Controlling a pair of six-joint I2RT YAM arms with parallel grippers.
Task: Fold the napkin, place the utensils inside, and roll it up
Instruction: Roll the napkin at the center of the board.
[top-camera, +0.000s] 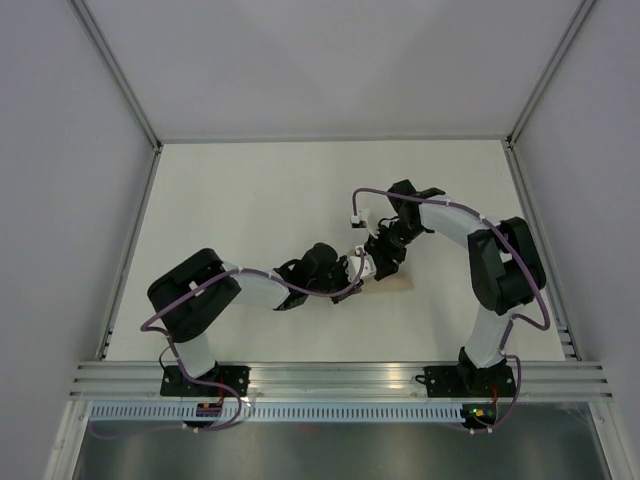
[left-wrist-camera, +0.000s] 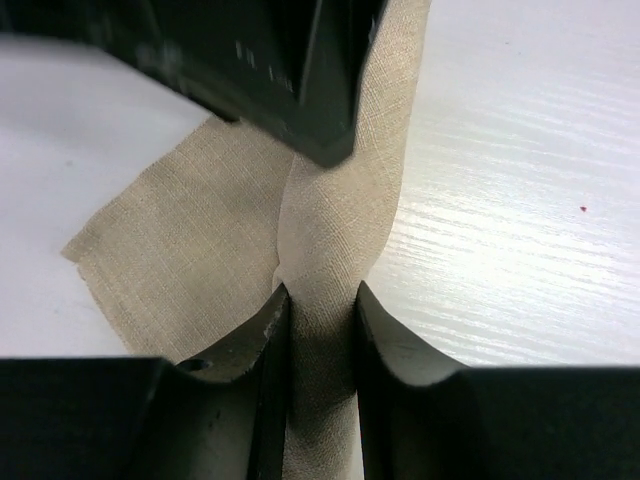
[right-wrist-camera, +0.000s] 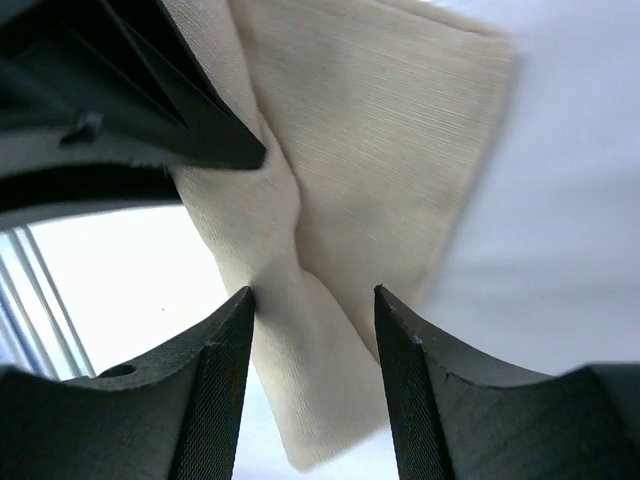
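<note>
The left tool (left-wrist-camera: 320, 290) pinches the bunched napkin (left-wrist-camera: 180, 240) to hold its fold together; the right tool (right-wrist-camera: 312, 292) stands spread around it, probably letting go.

Napkin (left-wrist-camera: 200, 240) on table (left-wrist-camera: 500, 200), slightly right of centre; its ridge between left gripper (left-wrist-camera: 320, 300) jaws; right gripper (right-wrist-camera: 312, 300) behind.

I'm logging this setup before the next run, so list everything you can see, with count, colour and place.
napkin: one, beige, mid-table, bunched into a ridge between the grippers
fork: none in view
table: one, white, under everything
walls: three, grey, left, far and right of the table
rail: one, silver, near edge, under the arm bases
left gripper: one, black, closed on the napkin ridge
right gripper: one, black, jaws apart astride the napkin
</note>
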